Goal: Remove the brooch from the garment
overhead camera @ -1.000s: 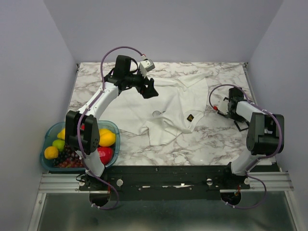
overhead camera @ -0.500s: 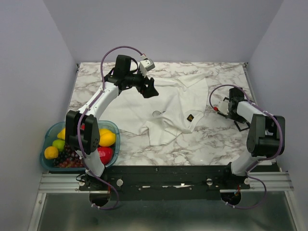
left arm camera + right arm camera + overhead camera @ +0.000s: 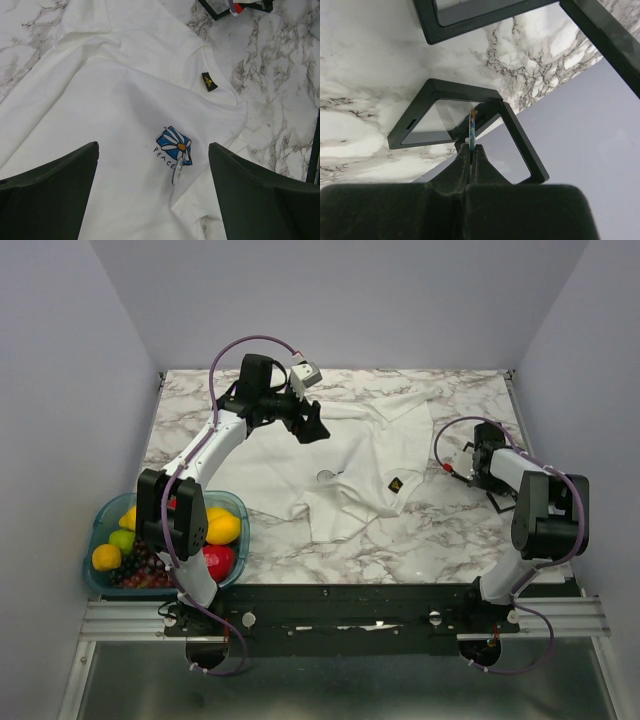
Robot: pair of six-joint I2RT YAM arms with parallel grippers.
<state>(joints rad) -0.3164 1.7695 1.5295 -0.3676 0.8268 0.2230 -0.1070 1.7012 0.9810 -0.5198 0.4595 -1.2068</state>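
1. Between the clenched jaws of the right gripper (image 3: 471,149), a thin blue-and-orange sliver (image 3: 472,127) stands edge-on above black frames (image 3: 412,117)
2. The left gripper (image 3: 152,147) hangs spread wide, holding nothing, over the garment (image 3: 100,100)
3. The brooch (image 3: 175,144) sits on the garment's chest, near a dark logo (image 3: 207,81)

The left arm (image 3: 205,445) and right arm (image 3: 548,510) wear white shells between black joint housings, each trailed by a looping purple cable (image 3: 250,339). A grey camera box (image 3: 306,372) tops the left wrist. The left gripper (image 3: 152,145) has broad matte-black fingers (image 3: 47,195), perhaps rubber-coated
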